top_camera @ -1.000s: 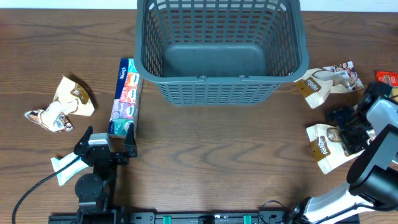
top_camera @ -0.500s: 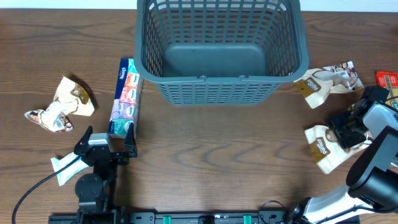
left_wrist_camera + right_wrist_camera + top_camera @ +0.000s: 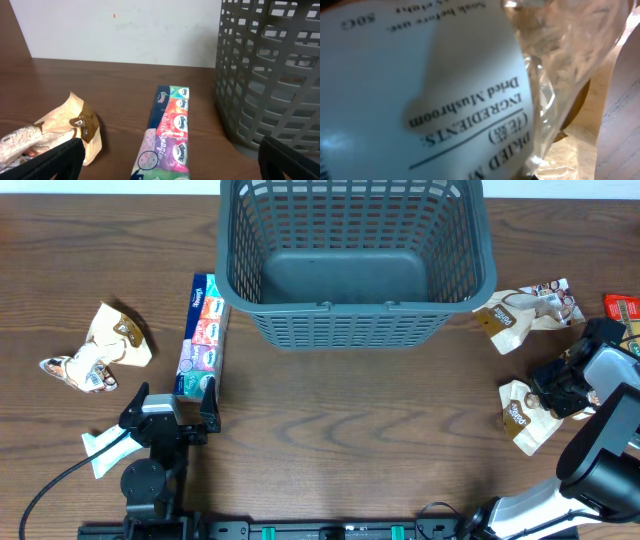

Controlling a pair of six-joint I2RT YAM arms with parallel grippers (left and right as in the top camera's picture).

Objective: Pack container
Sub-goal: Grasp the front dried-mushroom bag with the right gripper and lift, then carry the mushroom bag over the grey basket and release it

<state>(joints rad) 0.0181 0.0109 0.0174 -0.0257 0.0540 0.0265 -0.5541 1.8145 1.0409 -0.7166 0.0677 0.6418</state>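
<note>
The container [image 3: 355, 308], a large grey-blue slotted basket, stands at the back centre with nothing in it; its wall [image 3: 270, 75] fills the right of the left wrist view. My right gripper [image 3: 553, 395] is at the right edge of the table, shut on a beige dried mushroom packet [image 3: 522, 418]. That packet's white label [image 3: 420, 85] fills the right wrist view and hides the fingers. My left gripper [image 3: 172, 396] rests open near the front left, just short of a colourful tissue pack [image 3: 200, 335] that lies between its fingers [image 3: 45, 162] in the left wrist view.
A second beige packet [image 3: 527, 310] lies by the basket's right front corner, and a red pack [image 3: 622, 305] sits at the far right edge. A crumpled beige packet [image 3: 100, 345] lies at the left. A white scrap [image 3: 100, 448] sits beside the left arm.
My right gripper has shut on the mushroom packet, which has bunched up and shifted slightly right. The left arm has not moved.
</note>
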